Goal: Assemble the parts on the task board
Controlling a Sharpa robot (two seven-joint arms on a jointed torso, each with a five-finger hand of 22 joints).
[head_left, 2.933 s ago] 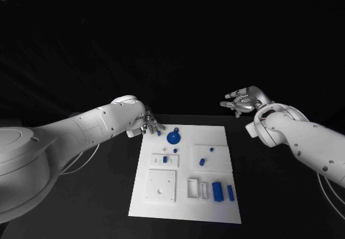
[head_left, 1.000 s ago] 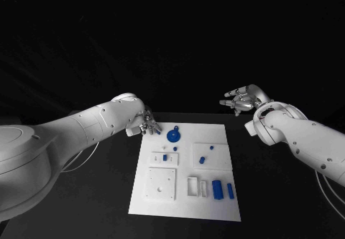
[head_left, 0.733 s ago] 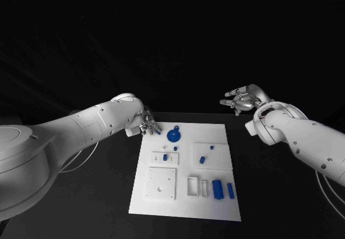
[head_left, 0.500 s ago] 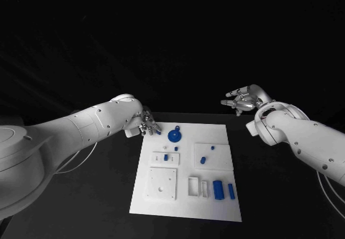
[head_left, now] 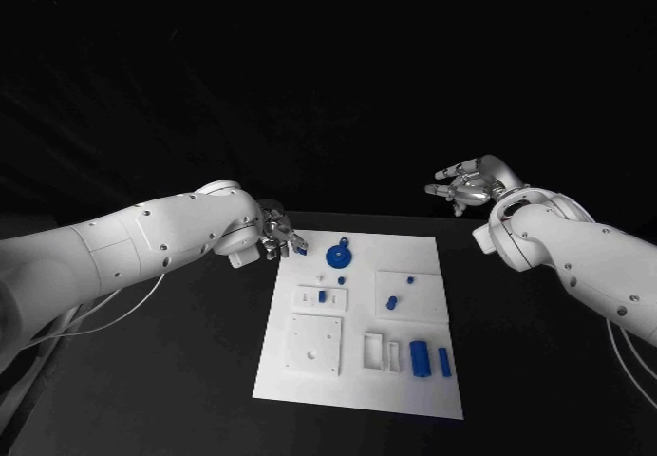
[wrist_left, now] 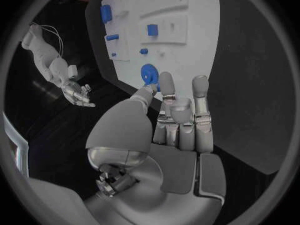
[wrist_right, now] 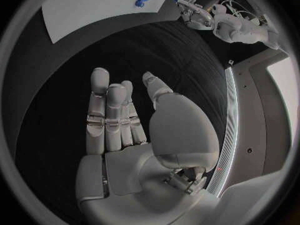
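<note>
1. White rectangular task board (head_left: 411, 275) found lying flat in the middle of the black table (head_left: 164, 380), long axis running straight away from the robot.
2. Found at its far end a blue round disc part with a small tab (head_left: 337, 255), lying flat and untouched. Closer to the robot, spotted small blue pegs (head_left: 322, 296) in the middle zone, then a blue cylinder (head_left: 418, 358) and a slim blue bar (head_left: 443, 361) side by side near the right edge, both lengthwise along the board.
3. Placed the silver left hand (head_left: 281, 237) at the far left corner of the board, just beside the disc but apart from it. Saw a small blue peg in its grasp: fingers straight and close together, thumb set off to the side, tips pointing toward the disc in the left wrist view.
4. Placed the silver right hand (head_left: 468, 185) raised beyond the far right corner, well apart from the board. Released, fingers extended, nothing held.
5. Judged the left hand much the nearer to the disc, which lay inward from it across the board's short axis, so a short sideways reach looked enough.
6. Counted bare white board all round the disc as room for fingers, with the far edge close behind it and the small pegs as the nearest things to avoid.
</note>
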